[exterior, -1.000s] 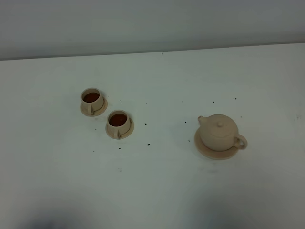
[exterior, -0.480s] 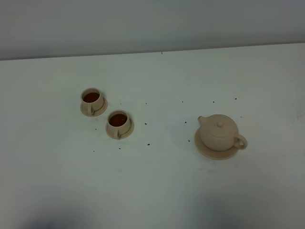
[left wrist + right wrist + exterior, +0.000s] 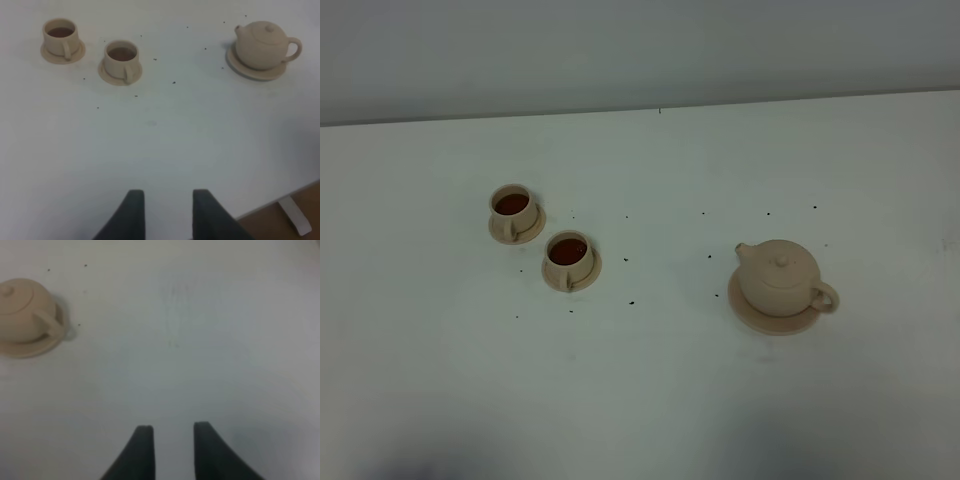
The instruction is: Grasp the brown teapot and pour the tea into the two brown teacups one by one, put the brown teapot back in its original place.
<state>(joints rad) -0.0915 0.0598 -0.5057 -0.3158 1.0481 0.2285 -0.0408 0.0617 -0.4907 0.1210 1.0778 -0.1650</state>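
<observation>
In the exterior high view, going left to right, the far teacup (image 3: 512,207) stands on its small saucer left of centre, the near teacup (image 3: 568,255) on its own saucer just beside it, lower and to the right, and both hold reddish-brown tea (image 3: 568,250). Well apart from them, at right of centre, the brown teapot (image 3: 779,277) sits upright on its wide saucer (image 3: 760,318), lid on, its spout aimed to the upper left of the frame and its loop handle (image 3: 824,296) sticking out to the right, so its long axis runs spout-to-handle roughly across the picture. No arm shows in that view. In the left wrist view the left gripper (image 3: 169,212) hangs at the bottom centre with its jaws parted and nothing between them, over bare white worktop (image 3: 165,135); the cups lie in the upper left of that frame and the teapot in the upper right, all well ahead of the jaws. In the right wrist view the right gripper (image 3: 172,450) is likewise released and empty at the bottom centre, with the teapot at the left edge of the frame, its handle turned toward the frame's middle. With both cups filled and the pot on its saucer, the task looks finished. Should the pot need lifting, the right arm appears nearer, and the handle faces its side.
</observation>
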